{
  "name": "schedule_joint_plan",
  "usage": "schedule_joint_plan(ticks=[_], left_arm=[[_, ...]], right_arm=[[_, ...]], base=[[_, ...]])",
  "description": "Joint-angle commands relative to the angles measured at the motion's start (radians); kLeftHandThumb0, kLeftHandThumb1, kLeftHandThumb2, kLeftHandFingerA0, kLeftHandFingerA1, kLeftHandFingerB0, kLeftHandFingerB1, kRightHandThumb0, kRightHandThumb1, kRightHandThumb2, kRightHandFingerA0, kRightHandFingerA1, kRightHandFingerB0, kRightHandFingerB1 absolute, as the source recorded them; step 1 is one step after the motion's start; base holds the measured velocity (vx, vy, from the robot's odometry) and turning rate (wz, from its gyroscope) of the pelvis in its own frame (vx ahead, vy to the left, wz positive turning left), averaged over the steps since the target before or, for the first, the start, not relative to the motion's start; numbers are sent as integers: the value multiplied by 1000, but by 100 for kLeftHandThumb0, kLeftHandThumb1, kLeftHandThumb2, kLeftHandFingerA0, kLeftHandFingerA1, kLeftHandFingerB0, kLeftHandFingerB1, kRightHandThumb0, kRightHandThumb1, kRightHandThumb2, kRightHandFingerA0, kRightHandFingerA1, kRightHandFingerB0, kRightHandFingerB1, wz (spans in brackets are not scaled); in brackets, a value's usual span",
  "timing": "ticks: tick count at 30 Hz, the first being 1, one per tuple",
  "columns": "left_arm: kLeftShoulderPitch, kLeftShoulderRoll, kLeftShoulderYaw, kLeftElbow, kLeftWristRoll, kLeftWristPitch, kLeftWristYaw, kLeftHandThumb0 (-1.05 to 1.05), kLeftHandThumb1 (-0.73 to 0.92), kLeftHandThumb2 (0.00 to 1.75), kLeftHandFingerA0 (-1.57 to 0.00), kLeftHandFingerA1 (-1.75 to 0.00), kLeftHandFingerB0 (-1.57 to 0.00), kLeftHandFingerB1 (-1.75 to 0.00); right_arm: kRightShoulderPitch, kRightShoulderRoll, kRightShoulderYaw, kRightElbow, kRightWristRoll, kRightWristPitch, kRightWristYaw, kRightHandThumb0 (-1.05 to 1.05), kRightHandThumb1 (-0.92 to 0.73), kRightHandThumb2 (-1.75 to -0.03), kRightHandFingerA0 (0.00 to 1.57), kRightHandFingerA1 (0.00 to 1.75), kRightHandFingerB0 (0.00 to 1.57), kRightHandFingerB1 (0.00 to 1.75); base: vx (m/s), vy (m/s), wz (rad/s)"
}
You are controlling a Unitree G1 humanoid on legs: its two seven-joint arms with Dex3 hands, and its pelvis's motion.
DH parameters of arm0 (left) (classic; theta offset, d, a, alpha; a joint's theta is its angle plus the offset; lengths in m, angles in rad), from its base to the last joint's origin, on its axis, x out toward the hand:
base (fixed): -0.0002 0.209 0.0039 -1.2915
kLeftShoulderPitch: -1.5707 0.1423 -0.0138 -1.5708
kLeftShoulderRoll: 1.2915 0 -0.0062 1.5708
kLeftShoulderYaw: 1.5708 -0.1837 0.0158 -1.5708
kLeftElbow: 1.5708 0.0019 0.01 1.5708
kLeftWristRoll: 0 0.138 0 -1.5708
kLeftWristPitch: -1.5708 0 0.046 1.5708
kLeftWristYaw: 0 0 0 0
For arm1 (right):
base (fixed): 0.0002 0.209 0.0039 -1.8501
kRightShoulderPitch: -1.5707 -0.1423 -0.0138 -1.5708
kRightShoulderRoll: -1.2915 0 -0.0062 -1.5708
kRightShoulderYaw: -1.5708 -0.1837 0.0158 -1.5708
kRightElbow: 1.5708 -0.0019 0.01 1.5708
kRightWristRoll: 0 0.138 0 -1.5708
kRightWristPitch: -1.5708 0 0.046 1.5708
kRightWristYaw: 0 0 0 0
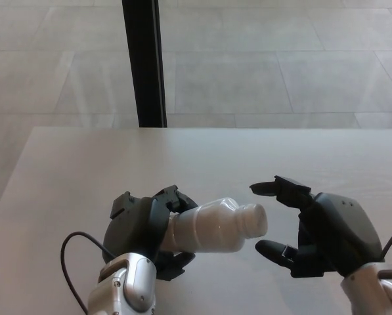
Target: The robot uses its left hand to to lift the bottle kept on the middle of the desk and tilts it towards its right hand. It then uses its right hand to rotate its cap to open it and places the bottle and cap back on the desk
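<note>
Left hand (146, 226): I see its fingers wrapped around the base of the bottle (209, 226).
Bottle: held above the desk (71, 170), lying sideways, cap (253, 220) pointing right.
Right hand (320, 230): fingers (274, 188) spread, holding nothing, just beside the cap; contact I can't confirm.

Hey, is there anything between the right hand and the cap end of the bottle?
No. In the head view, only bare desk shows in the small gap between the open right hand and the capped end of the bottle, held tilted by the left hand.
</note>
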Motion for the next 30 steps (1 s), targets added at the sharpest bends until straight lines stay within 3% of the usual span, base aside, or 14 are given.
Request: schedule_joint_plan(ticks=[1, 3, 5, 7, 11, 12, 14, 16, 21, 22, 23, 27, 29, 30], left_arm=[[1, 5, -1, 13, 10, 21, -14, 0, 77, 70, -80, -147, -73, -87], [1, 5, -2, 13, 11, 21, -13, -1, 77, 70, -80, -158, -75, -99], [3, 4, 0, 10, 9, 20, -12, 1, 73, 78, -75, -145, -68, -77], [5, 2, 2, 9, 8, 24, -14, 1, 73, 78, -75, -145, -68, -77], [3, 2, 5, 18, 5, 17, -8, 0, 77, 70, -80, -149, -73, -88], [4, -1, 8, 20, 1, 14, -5, 2, 74, 79, -73, -167, -73, -106], [4, -3, 10, 18, 1, 14, -6, 2, 74, 78, -73, -168, -74, -107], [3, -3, 8, 19, 5, 13, -3, 0, 77, 70, -80, -151, -73, -92], [2, -1, 7, 26, 3, 5, -4, 2, 75, 80, -74, -172, -76, -117], [1, -3, 7, 28, 3, 7, -3, -1, 79, 70, -78, -165, -73, -116], [1, -3, 7, 30, 5, 7, 0, 0, 78, 70, -78, -150, -73, -96], [-5, 0, 12, 29, 1, 1, -3, 1, 73, 77, -71, -148, -71, -86], [-5, 4, 9, 32, 6, -8, 3, 1, 73, 77, -74, -152, -73, -93], [-8, 1, 10, 32, 7, 5, -1, -1, 79, 70, -77, -163, -73, -112]], right_arm=[[-3, 0, 7, 3, 11, 9, -23, -56, -61, -59, 106, 135, 46, 46], [-3, 0, 10, 2, 11, 7, -28, -55, -60, -59, 107, 136, 47, 48], [-2, 3, 14, -5, 6, 10, -32, -55, -61, -59, 107, 135, 47, 47], [-4, 1, 17, -3, 4, 8, -33, -55, -61, -59, 107, 135, 47, 47], [-7, -4, 7, -8, 32, -19, -37, -40, -70, -64, 101, 142, 49, 52], [-8, -5, 7, -7, 33, -26, -41, -38, -71, -61, 103, 143, 50, 52], [-11, -7, 7, -2, 32, -39, -50, -38, -71, -61, 103, 144, 50, 53], [-14, -5, 8, -4, 32, -39, -52, -38, -72, -61, 102, 147, 50, 53], [-14, -7, 6, 0, 40, -64, -65, -31, -71, -66, 95, 165, 54, 57], [-13, -5, 5, 1, 42, -65, -70, -30, -71, -66, 94, 166, 55, 57], [-13, -4, 5, 2, 42, -66, -73, -28, -72, -66, 95, 169, 57, 58], [-15, -4, 4, 12, 41, -79, -88, -27, -75, -68, 97, 171, 62, 64], [-13, -2, 5, 9, 39, -75, -89, -26, -75, -68, 95, 171, 62, 66], [-12, 0, 8, 10, 34, -78, -98, -29, -75, -67, 94, 170, 65, 67]], base=[[0, 0, 0], [0, 0, 0], [0, 0, 0], [0, 0, 0], [0, 0, 0], [0, 0, 0], [0, 0, 0], [0, 0, 0], [0, 0, 0], [0, 0, 0], [0, 0, 0], [0, 0, 0], [0, 0, 0], [0, 0, 0]])
